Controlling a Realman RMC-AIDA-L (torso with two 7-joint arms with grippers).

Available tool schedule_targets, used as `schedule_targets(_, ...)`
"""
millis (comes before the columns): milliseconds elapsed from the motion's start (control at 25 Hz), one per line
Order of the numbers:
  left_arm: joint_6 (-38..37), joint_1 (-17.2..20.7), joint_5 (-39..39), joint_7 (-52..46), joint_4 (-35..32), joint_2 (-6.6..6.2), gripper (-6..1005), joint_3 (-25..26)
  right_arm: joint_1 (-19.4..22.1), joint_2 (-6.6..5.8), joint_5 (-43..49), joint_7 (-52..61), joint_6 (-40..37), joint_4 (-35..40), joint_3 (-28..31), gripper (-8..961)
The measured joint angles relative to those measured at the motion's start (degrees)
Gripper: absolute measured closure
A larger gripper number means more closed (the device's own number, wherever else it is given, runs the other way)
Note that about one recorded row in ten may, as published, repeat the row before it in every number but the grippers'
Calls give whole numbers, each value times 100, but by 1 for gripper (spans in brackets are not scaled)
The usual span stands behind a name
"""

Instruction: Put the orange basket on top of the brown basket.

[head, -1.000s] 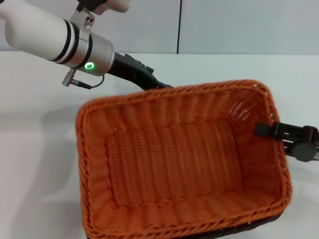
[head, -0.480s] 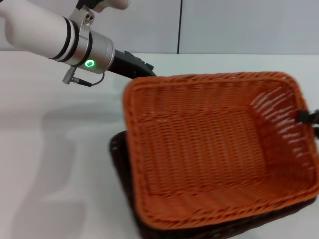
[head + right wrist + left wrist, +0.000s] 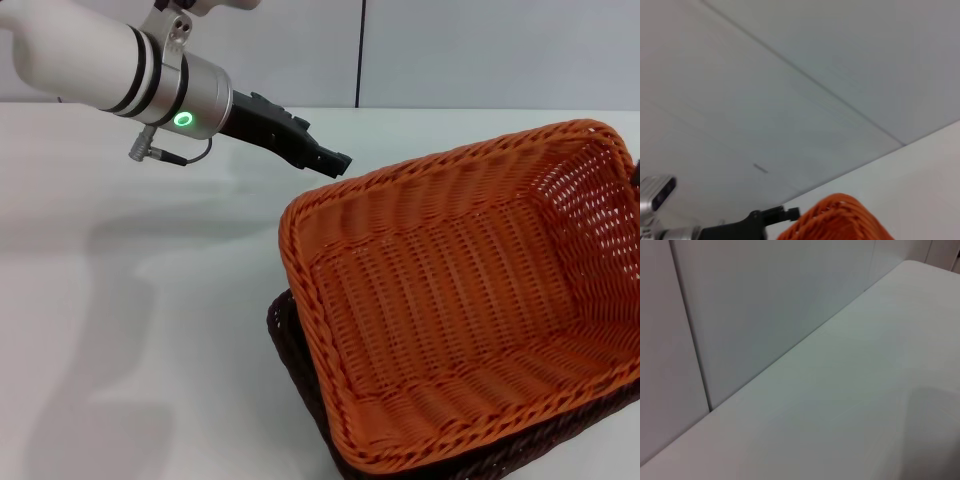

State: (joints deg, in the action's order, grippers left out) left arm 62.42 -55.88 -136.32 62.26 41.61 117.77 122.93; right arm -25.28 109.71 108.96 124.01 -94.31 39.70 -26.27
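Note:
The orange basket [image 3: 470, 300] lies tilted on the brown basket [image 3: 287, 340] at the right of the table, with its far right end raised. Only the brown basket's left and front rims show from under it. My left gripper [image 3: 328, 150] is open and hangs clear of the orange basket, just behind its far left corner. My right gripper [image 3: 635, 172] is only a dark sliver at the picture's right edge, at the basket's raised right rim. The right wrist view shows a piece of the orange rim [image 3: 837, 220] and the left gripper [image 3: 782, 215] beyond it.
The white table [image 3: 130, 330] stretches to the left and front of the baskets. A grey panelled wall [image 3: 450, 50] stands behind the table. The left arm's white forearm [image 3: 90, 60] reaches in from the upper left, above the table.
The orange basket has moved right and tipped up at its right end, uncovering the brown basket's left side. My left gripper is still open and now stands apart from the far rim.

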Motion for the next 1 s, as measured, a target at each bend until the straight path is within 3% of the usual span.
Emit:
schedule_targets(320, -120, 63, 130, 9, 43, 0, 165, 29, -19, -17, -275, -449, 169, 174, 224, 272)
schedule_targets(480, -384, 301, 670, 144, 205, -8, 165, 154, 73, 74, -1001, -1690, 355, 2, 578, 272)
schedule_targets(640, -695, 774, 2115, 929, 350, 0, 165, 575, 111, 260, -1860, -3458, 623, -583, 815, 272)
schedule_targets(680, -732, 872, 2561, 1175, 333, 0, 165, 685, 111, 383, -2338, -4417, 783, -838, 838, 272)
schedule_targets(720, -747, 1034, 3233, 1630, 263, 0, 165, 807, 111, 383, -2338, -4417, 783, -838, 838, 272)
schedule_targets(840, -699, 1341, 4509, 2589, 35, 2, 165, 899, 110, 630, -3164, -5872, 1066, -1109, 839, 272)
schedule_targets(880, -653, 1433, 4928, 2931, -65, 5, 165, 904, 80, 759, -3821, -6773, 1186, -1370, 841, 272)
schedule_targets(1000, -357, 1713, 6248, 3896, -486, 8, 165, 910, 12, 810, -4428, -7495, 1231, -1714, 842, 272)
